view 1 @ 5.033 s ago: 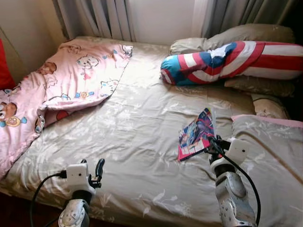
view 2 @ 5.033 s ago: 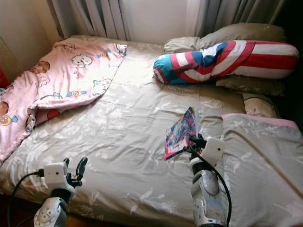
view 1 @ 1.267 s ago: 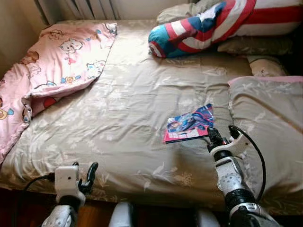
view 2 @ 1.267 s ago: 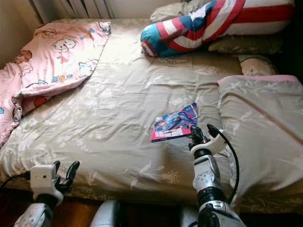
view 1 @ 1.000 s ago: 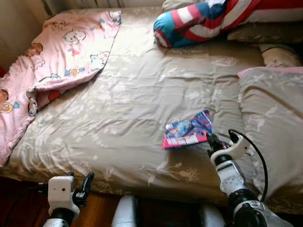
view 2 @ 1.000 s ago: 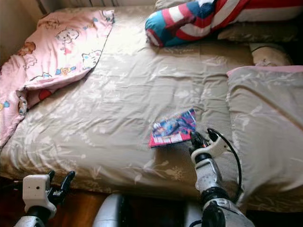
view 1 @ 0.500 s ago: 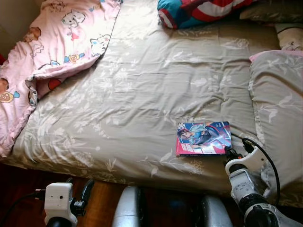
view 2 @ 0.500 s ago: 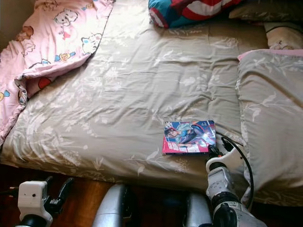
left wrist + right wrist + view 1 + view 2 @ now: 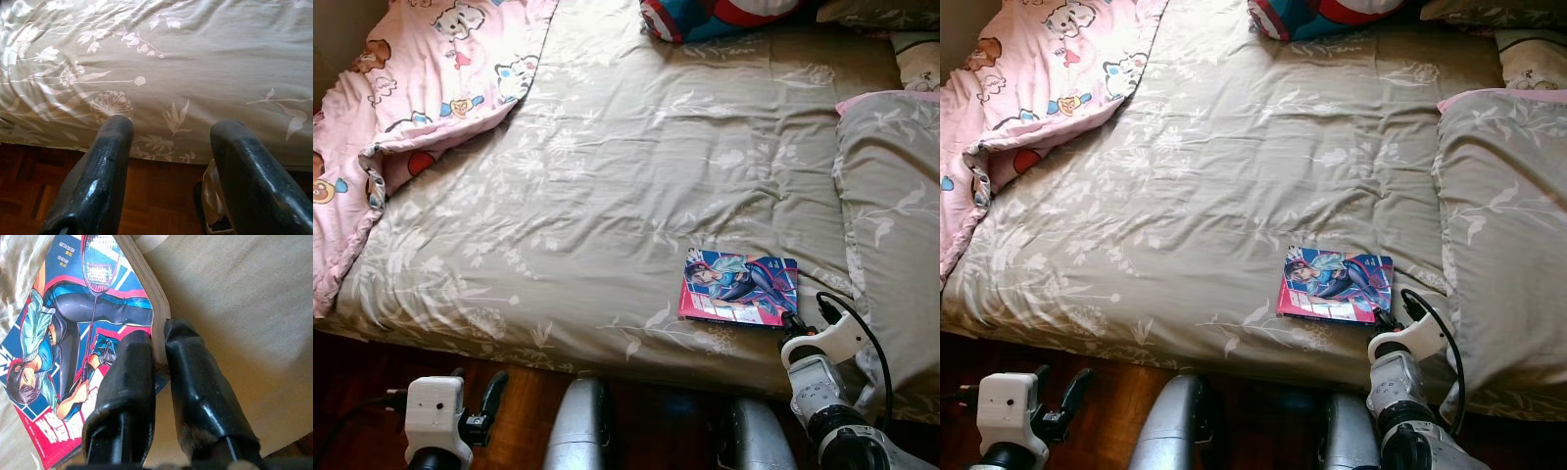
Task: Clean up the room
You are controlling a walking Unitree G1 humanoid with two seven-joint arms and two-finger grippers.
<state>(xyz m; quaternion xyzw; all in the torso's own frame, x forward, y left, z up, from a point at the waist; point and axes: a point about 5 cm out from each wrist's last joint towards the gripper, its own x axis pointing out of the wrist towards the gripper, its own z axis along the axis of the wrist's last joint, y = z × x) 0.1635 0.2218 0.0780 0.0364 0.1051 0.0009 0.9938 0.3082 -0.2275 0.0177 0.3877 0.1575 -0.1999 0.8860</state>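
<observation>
left gripper (image 9: 168, 147): my two long black fingers, glossy, rounded at the tips
left wrist: my white boxy housing (image 9: 433, 406), a black cable (image 9: 357, 413) looping off its side
right gripper (image 9: 159, 350): my two thick black fingers, shiny, scuffed
right wrist: my white bracket (image 9: 832, 338) above a silver ribbed forearm (image 9: 822, 397), a black cable (image 9: 873, 348) arching over
legs: my two rounded silver shells (image 9: 579, 431)
</observation>
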